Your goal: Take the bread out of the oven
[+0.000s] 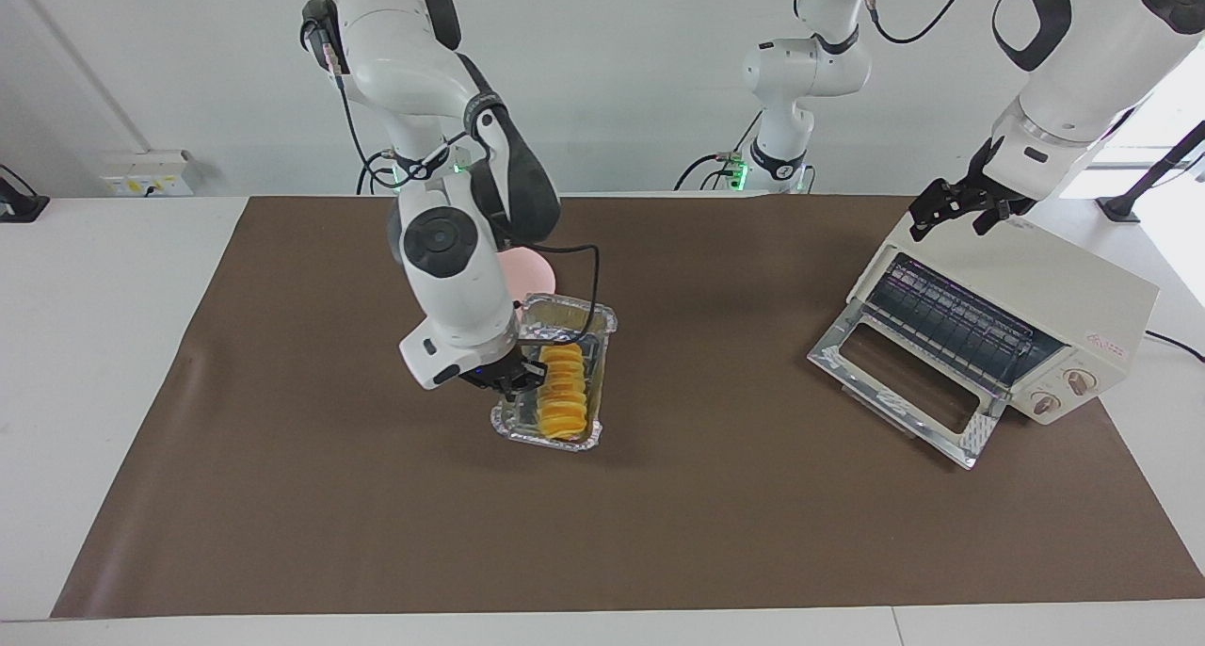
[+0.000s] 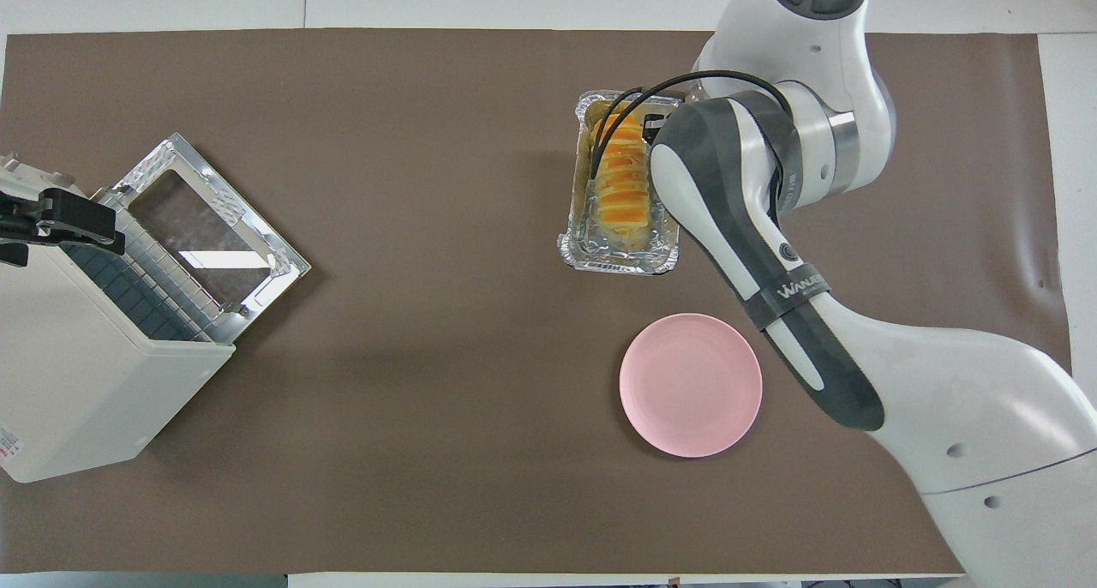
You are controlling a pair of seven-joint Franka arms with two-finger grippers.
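The bread [image 1: 563,392], a golden ridged loaf, lies in a silver foil tray [image 1: 555,436] that my right gripper holds up over the brown mat in the middle of the table. It also shows in the overhead view [image 2: 624,185], in the tray [image 2: 617,262]. My right gripper [image 1: 527,378] is shut on the tray's long wall, right beside the bread; in the overhead view the wrist hides most of the gripper [image 2: 656,125]. The cream-white oven [image 1: 1036,288] stands at the left arm's end, its glass door [image 1: 904,382] dropped open and its rack bare. My left gripper [image 1: 960,208] hovers open over the oven's top edge.
A pink round plate [image 2: 691,384] lies nearer to the robots than the tray, partly hidden by the right arm in the facing view [image 1: 532,274]. The oven [image 2: 77,374] and its open door [image 2: 206,228] take up the left arm's end. The brown mat [image 1: 715,514] covers the table.
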